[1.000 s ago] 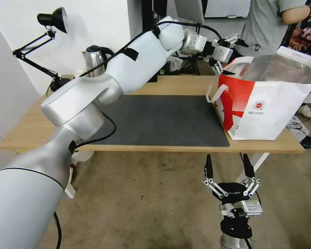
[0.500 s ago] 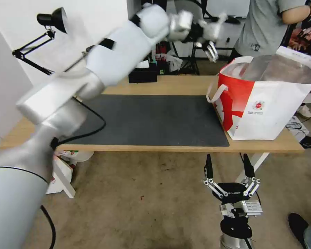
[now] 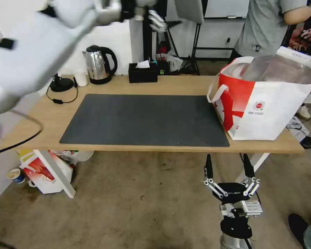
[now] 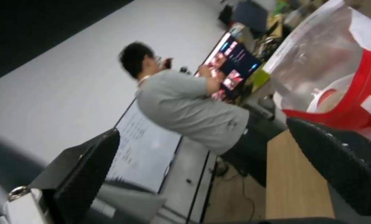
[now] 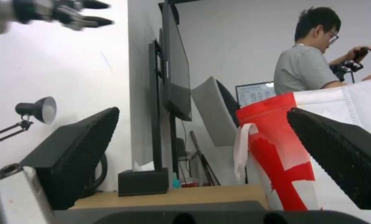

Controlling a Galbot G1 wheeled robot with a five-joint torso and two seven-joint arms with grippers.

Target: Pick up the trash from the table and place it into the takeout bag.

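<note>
On the counter no trash is visible; mat bare. Bag stands at 3 o'clock, mouth open, something red and white inside per left wrist view. Task looks finished or nearly so. Left gripper high at 12 o'clock, fingers spread, empty. Right gripper parked below counter edge, fingers spread, empty.

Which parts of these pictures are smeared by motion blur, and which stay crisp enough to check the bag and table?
Head view: the left arm and left gripper are streaked, high over the table's back edge; the takeout bag, the mat and the right gripper below the front edge are crisp. Left wrist view: everything is soft, the bag's foil lining hazy. Right wrist view: fairly sharp, the far gripper slightly smeared.
</note>
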